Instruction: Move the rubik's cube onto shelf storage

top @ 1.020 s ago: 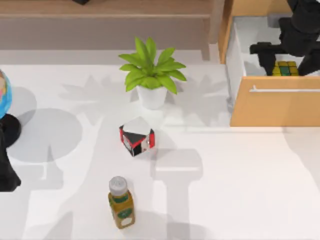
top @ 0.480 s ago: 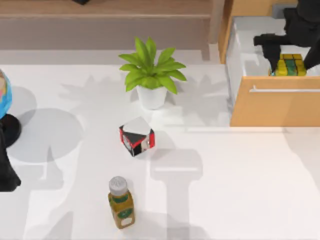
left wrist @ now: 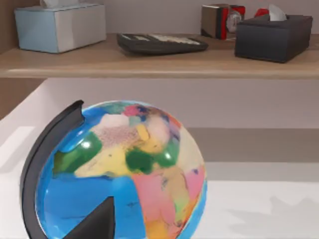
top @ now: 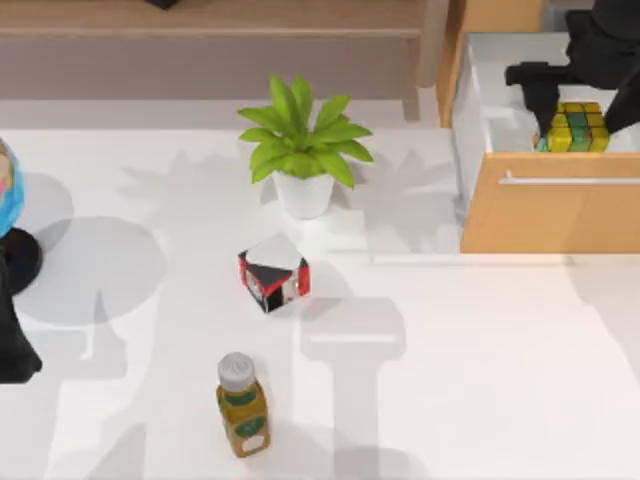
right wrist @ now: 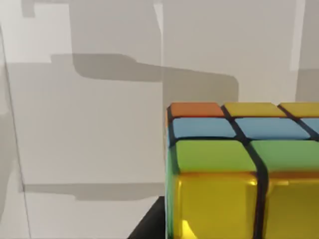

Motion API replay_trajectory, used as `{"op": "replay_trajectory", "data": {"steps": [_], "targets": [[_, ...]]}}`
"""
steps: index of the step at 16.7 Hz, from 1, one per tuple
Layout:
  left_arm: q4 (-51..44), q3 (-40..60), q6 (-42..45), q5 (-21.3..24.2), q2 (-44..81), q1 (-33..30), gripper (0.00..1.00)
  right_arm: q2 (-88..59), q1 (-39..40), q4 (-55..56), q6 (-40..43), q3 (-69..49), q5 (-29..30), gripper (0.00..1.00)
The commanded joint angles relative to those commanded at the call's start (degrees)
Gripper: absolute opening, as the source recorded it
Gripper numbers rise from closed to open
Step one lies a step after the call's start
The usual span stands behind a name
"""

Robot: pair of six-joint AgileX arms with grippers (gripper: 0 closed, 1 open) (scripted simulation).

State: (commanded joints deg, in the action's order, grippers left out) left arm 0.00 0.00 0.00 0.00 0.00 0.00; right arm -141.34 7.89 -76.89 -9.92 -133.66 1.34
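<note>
The plant (top: 303, 145) is set near the worktop's (top: 480, 360) back edge; the box (top: 273, 272) before it, the bottle (top: 241, 405) nearer the front edge, the globe (top: 8, 190) at the left edge

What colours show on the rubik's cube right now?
Yellow, green, blue and one orange square on the rubik's cube, best in the right wrist view.

**Right arm at work, left arm parked**

The right gripper (top: 577, 110) hangs at the far right of the top view, its black fingers closed on the rubik's cube (top: 579, 127). The left arm (top: 14, 340) sits parked at the left edge of the counter.
</note>
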Motion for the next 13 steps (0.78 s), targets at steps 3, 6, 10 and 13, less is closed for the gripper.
{"op": "replay_trajectory", "data": {"steps": [3, 6, 10, 13], "targets": [[0.0, 0.0, 0.0, 0.0, 0.0, 0.0, 1.00, 2.2, 0.3, -0.1, 0.6, 2.0, 1.0, 0.00], [0.0, 0.0, 0.0, 0.0, 0.0, 0.0, 1.00, 7.7, 1.9, 1.5, 2.1, 5.7, 3.3, 0.00], [0.0, 0.0, 0.0, 0.0, 0.0, 0.0, 1.00, 16.1, 7.7, 8.7, 4.5, 11.6, 7.2, 0.00], [0.0, 0.0, 0.0, 0.0, 0.0, 0.0, 1.00, 20.9, 14.3, 17.8, 6.4, 16.8, 10.5, 0.00]]}}
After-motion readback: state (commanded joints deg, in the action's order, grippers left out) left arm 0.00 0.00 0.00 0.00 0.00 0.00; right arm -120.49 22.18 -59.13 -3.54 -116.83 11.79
